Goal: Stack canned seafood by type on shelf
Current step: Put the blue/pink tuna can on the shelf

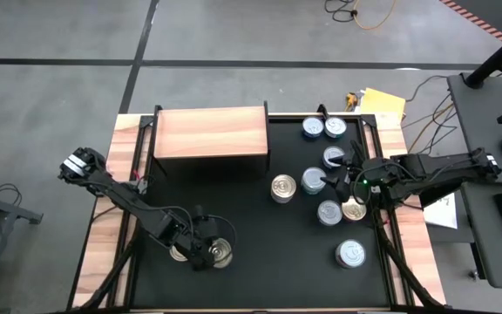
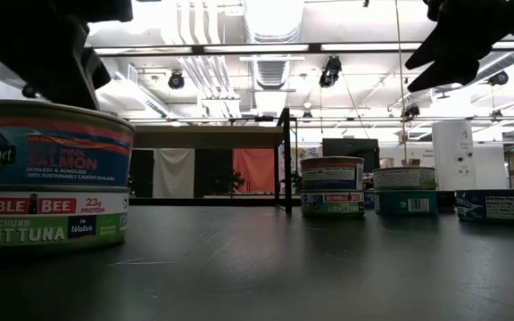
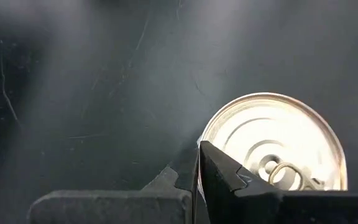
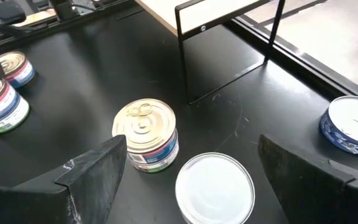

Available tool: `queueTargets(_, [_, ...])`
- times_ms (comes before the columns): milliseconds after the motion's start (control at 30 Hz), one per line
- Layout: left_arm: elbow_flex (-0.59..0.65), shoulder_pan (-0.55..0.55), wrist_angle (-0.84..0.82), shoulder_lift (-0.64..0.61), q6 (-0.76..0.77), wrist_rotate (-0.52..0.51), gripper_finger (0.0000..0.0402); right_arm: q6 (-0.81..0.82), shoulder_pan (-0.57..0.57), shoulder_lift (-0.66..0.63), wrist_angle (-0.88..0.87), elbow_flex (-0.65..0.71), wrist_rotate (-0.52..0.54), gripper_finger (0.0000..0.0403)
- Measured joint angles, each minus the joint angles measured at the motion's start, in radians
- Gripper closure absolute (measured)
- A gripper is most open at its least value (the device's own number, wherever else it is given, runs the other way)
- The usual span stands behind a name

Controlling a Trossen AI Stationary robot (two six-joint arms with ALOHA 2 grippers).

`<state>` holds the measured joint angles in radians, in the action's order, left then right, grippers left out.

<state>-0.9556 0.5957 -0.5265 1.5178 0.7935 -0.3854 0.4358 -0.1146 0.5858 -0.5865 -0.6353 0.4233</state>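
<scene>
The light wooden shelf (image 1: 209, 131) stands at the table's far side. Near the front left, a salmon can sits on a tuna can (image 2: 47, 178), its silver pull-ring top (image 3: 278, 143) facing up; a second can (image 1: 179, 253) stands beside this stack. My left gripper (image 3: 199, 149) is shut, slanting down at the top can's rim. My right gripper (image 4: 204, 180) hangs open above a white-topped can (image 4: 215, 186), clear of it, next to a gold-topped stack (image 4: 145, 134). My left gripper's shut fingertips (image 3: 213, 158) lie over the rim of the stack's top can (image 3: 207, 134), coming down at a slant. I cannot tell whether they touch it. The can stands upright on the one below.
Several more cans stand on the right half of the black table (image 1: 234, 201), among them two at the far edge (image 1: 312, 129) (image 1: 335, 127) and one near the front (image 1: 350, 253). The shelf's black frame leg (image 4: 182, 50) stands near the gold-topped stack.
</scene>
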Motion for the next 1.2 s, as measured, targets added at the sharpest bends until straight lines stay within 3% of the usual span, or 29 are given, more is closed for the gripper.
queueTargets(367, [-0.108,0.025,-0.049,0.0,-0.149,-0.062,0.0401,0.016,-0.103,0.0,0.071,0.001,0.053,0.0049])
queueTargets(600, [-0.117,0.108,-0.053,0.0,-0.155,-0.062,0.0401,0.01,-0.216,0.022,0.144,0.001,0.106,0.0049])
queueTargets(867, [-0.13,0.219,-0.089,-0.002,-0.055,-0.08,0.0401,0.004,-0.307,0.14,0.292,0.002,0.129,0.0049])
queueTargets(1200, [-0.119,0.233,-0.13,0.002,-0.032,-0.115,0.0401,-0.021,-0.397,0.367,0.336,-0.127,0.183,0.0049])
